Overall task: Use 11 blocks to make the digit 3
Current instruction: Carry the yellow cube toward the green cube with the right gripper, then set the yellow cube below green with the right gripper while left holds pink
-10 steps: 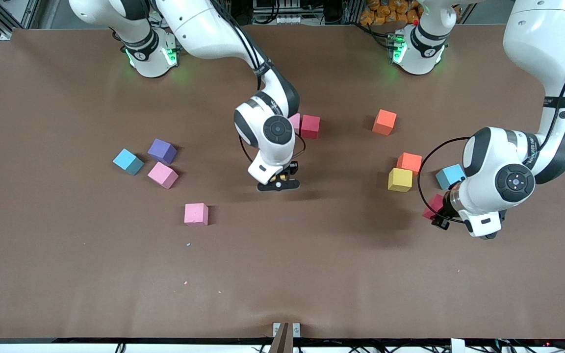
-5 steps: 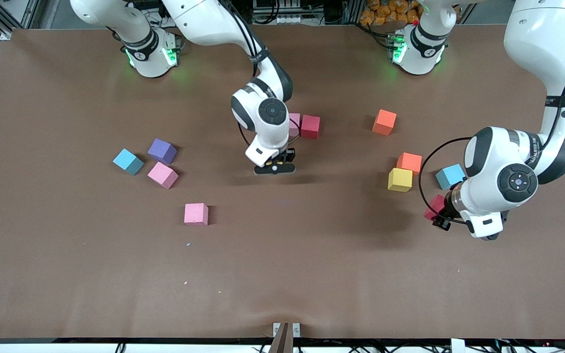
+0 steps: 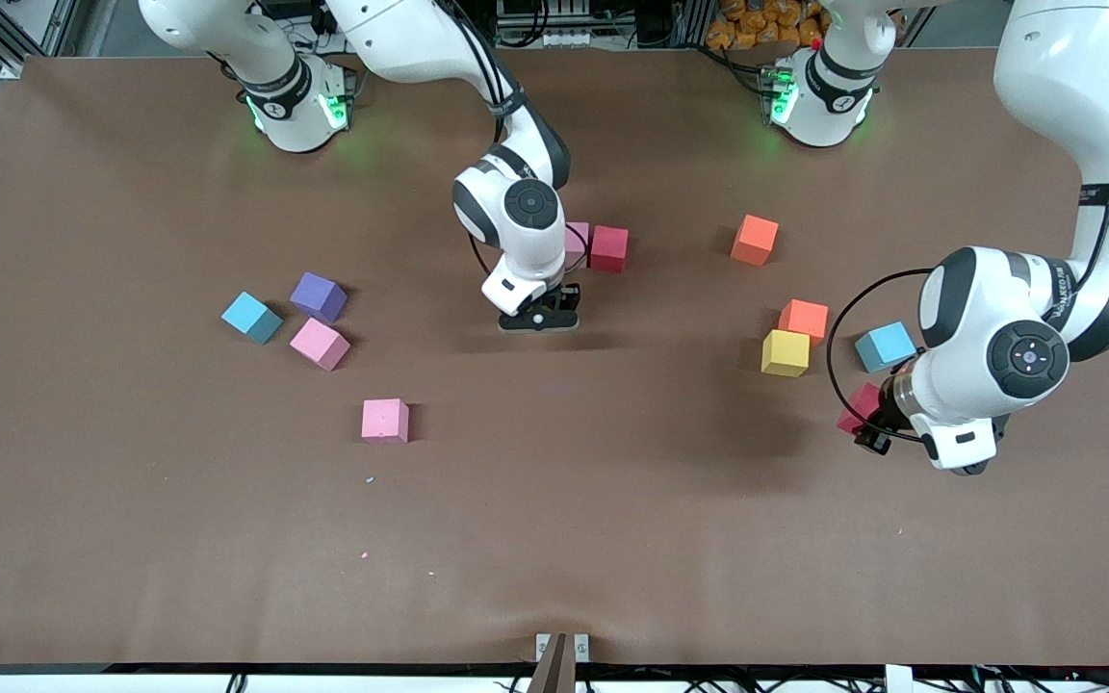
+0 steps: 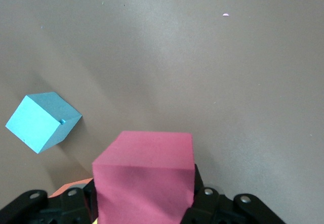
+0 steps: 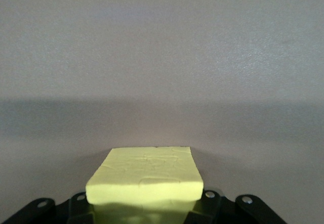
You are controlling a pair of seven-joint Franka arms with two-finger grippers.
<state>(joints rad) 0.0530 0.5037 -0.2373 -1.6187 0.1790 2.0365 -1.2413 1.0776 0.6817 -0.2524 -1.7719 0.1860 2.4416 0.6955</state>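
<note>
Brown matte table surface, flat, with a few tiny foam crumbs near the camera-side edge. Right gripper hangs over the middle of the surface, jaws clamped on a pale yellow foam cube (top face finely cracked, matte). Left gripper is over the left arm's end of the surface, jaws clamped on a dark red foam cube, square-edged and matte.

Loose blocks, all small matte foam cubes of equal size:
- crimson red foam cube touching a pink foam cube partly hidden by the right arm's wrist, both mid-surface toward the bases' edge
- orange foam cube alone, toward the left arm's end from that pair
- second orange foam cube touching at a corner a bright yellow foam cube
- light-blue foam cube just beside the left gripper, tilted on the surface in the left wrist view
- toward the right arm's end: purple foam cube, second light-blue foam cube and rotated pink foam cube in a tight cluster, close but apart
- third pink foam cube alone, nearer the camera-side edge than the cluster

No digit shape is laid out yet; the cubes lie scattered
</note>
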